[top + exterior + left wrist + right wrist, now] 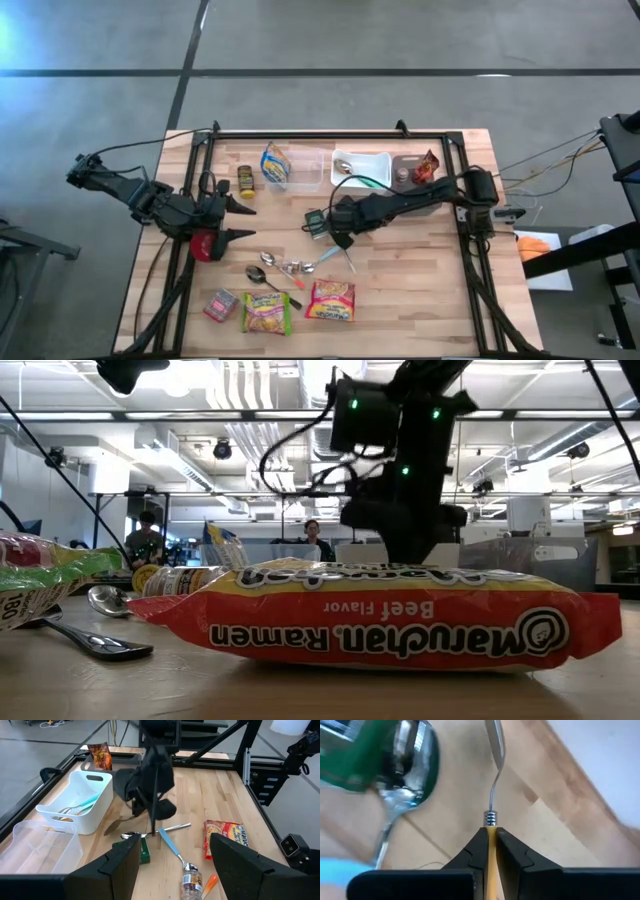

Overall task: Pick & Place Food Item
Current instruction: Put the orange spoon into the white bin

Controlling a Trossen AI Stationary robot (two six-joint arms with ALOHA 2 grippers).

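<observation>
Two arms: right gripper [490, 838] at work mid-table, left gripper [243, 221] waiting apart, fingers spread
Grip: right fingers clamped on yellow-handled spoon [492, 805], handle between them, bowl ahead
Beside it: green packet [350, 757] and second spoon [405, 795]
Food: ramen pack [330, 299] lies in front of the right gripper
Advice: lift straight, slowly, clear of neighbours

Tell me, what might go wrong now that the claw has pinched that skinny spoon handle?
1. The right gripper is shut on the spoon only at its fingertips, on a thin handle, so the spoon could twist or slip out when lifted.
2. A second spoon and a green item lie close by, so a sideways move might knock them.
</observation>
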